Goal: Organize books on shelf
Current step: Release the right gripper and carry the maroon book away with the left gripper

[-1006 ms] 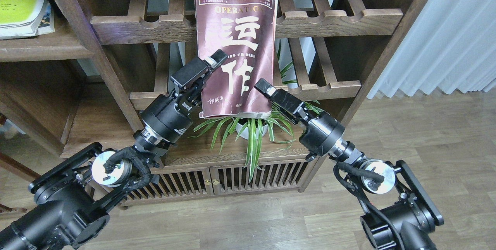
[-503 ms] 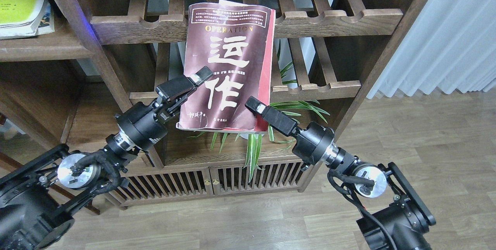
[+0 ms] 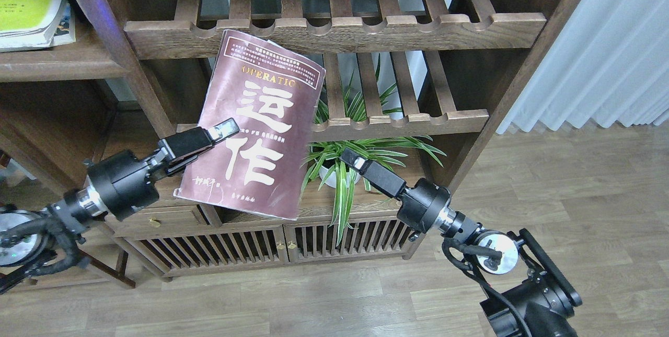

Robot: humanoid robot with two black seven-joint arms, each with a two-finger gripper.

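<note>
The maroon book (image 3: 256,133) reads "OPERATION" in gold above big white characters "运作".

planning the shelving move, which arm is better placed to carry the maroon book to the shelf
Left. Its tool grips the maroon book, nearer the shelf at left. The right tool is off the book, by the plant.

Thick maroon paperback with white Chinese characters (image 3: 256,128) tilted, in front of the slatted wooden racks (image 3: 334,28), left of the potted spider plant (image 3: 339,164). Left gripper (image 3: 222,129) at its left edge; right gripper (image 3: 349,158) apart, right. Yellow-green paperback (image 3: 26,8) lies on the flat dark-brown board shelf (image 3: 52,62), far left.
</note>
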